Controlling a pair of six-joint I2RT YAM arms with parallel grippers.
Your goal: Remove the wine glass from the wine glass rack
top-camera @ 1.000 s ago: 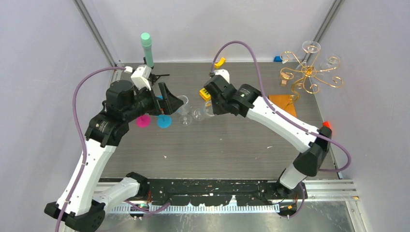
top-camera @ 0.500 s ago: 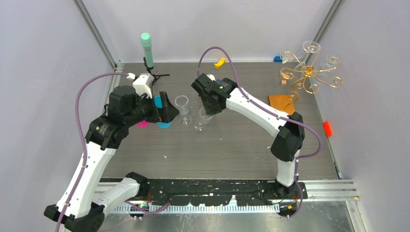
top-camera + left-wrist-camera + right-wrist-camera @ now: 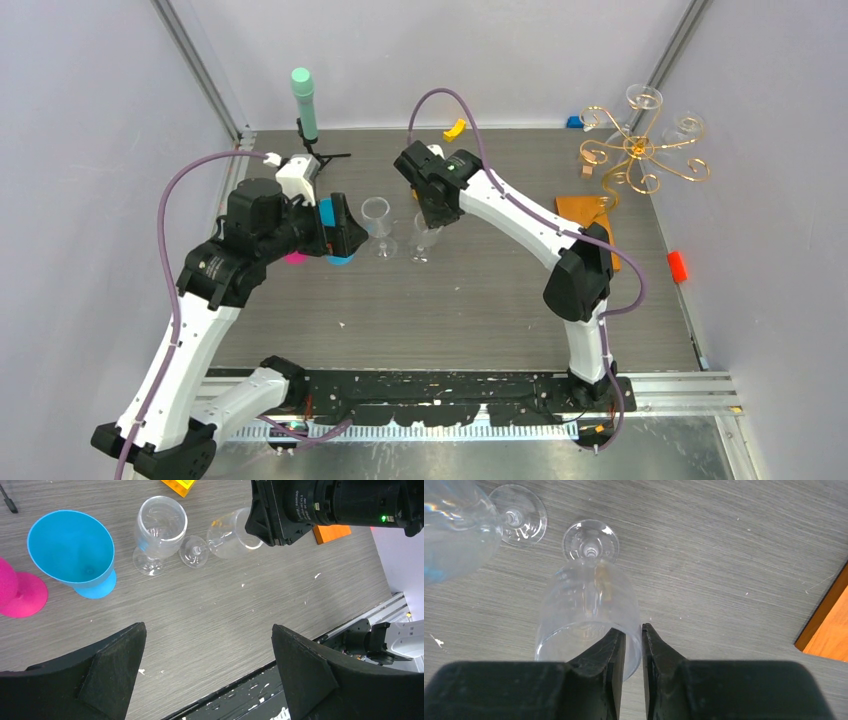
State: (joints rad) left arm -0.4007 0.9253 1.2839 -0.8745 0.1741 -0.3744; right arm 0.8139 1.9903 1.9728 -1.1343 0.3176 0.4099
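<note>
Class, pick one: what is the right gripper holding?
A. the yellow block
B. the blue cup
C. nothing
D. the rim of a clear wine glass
C: in the right wrist view, the right gripper has its two fingers parted either side of the wall of the clear wine glass at its rim, letting go of it.

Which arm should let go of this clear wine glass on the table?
Right. The right end effector is letting go of the rim of the clear stemmed wine glass, standing on the grey wood-grain table; the left end effector hangs open, holding nothing.
</note>
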